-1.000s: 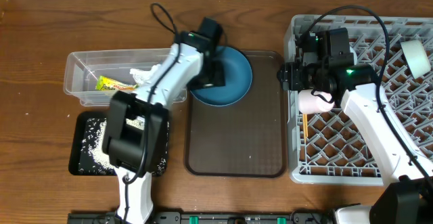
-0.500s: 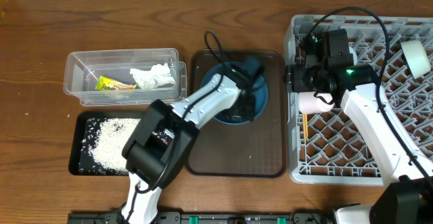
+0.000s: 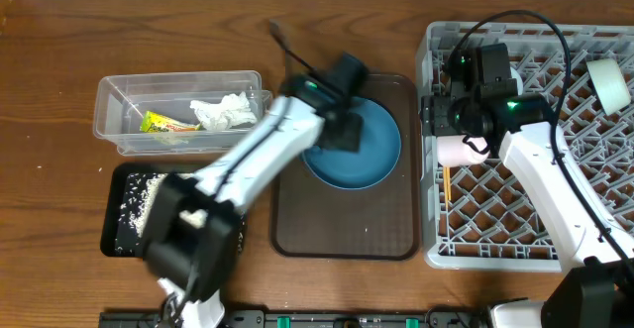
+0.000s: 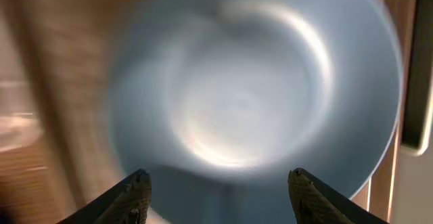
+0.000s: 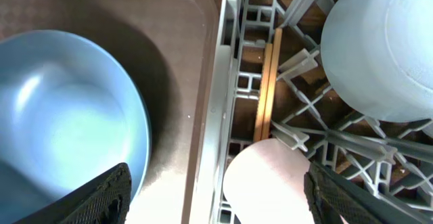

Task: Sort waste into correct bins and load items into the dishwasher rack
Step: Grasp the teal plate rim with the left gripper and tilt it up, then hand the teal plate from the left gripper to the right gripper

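The dark blue plate (image 3: pixel 369 155) lies on the brown serving tray (image 3: pixel 342 224); it also fills the blurred left wrist view (image 4: pixel 250 95). My left gripper (image 3: pixel 342 133) is open over the plate's left rim, its fingers (image 4: pixel 216 183) wide apart. My right gripper (image 3: pixel 442 120) is open over the left edge of the grey rack (image 3: pixel 555 219), fingers (image 5: pixel 218 180) spread. Below it in the rack lie the pink cup (image 5: pixel 270 176), the wooden chopsticks (image 5: pixel 267 88) and a pale blue-white bowl (image 5: pixel 382 48). The plate also shows in the right wrist view (image 5: pixel 61 122).
The clear tub (image 3: pixel 119 100) at the left holds the white tissue (image 3: pixel 224 112) and the yellow-green wrapper (image 3: pixel 163 123). The black tray (image 3: pixel 111 231) in front of it holds white grains (image 3: pixel 134 204). Another pale bowl (image 3: pixel 608 82) stands at the rack's far right.
My left arm has moved a little to the right over the tray. The blue plate has shifted right and toward the front, onto the tray's middle. The right arm has moved slightly to the right.
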Robot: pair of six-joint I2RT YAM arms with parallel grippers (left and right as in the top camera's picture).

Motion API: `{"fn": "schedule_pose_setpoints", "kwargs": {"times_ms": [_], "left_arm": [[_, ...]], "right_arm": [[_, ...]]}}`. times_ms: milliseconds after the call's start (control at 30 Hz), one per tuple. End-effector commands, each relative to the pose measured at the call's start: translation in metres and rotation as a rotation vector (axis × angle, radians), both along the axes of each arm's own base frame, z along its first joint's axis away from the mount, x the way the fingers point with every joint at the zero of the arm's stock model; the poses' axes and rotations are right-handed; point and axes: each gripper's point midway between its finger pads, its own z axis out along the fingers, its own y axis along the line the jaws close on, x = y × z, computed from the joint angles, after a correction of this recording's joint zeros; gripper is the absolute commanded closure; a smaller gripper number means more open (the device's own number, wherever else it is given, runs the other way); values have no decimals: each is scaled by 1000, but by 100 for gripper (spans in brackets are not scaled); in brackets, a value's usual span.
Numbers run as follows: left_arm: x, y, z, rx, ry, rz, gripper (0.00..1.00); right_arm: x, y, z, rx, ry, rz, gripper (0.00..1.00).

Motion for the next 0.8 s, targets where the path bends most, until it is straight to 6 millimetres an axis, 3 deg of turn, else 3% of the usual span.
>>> {"fn": "schedule_pose_setpoints", "kwargs": {"times_ms": [0,200,567,633,700,767], "left_arm": [[16,29,9,40,-33,58,32],[14,55,-21,75,47,122,32],[-4,55,-90,150,186,98,32],[-6,57,-99,162,209,100,43],[-8,58,-101,168,221,101,69],[-9,58,-99,167,221,101,87]], "right_arm": [[0,-2,-4,-15,11,2,18],[0,-2,-4,-15,10,2,17],[-1,-2,-4,-15,12,2,17],[-1,-2,-5,-16,14,2,16],[-1,-2,-5,-16,15,2,16],[-1,-1,-5,-13,15,4,16]]}}
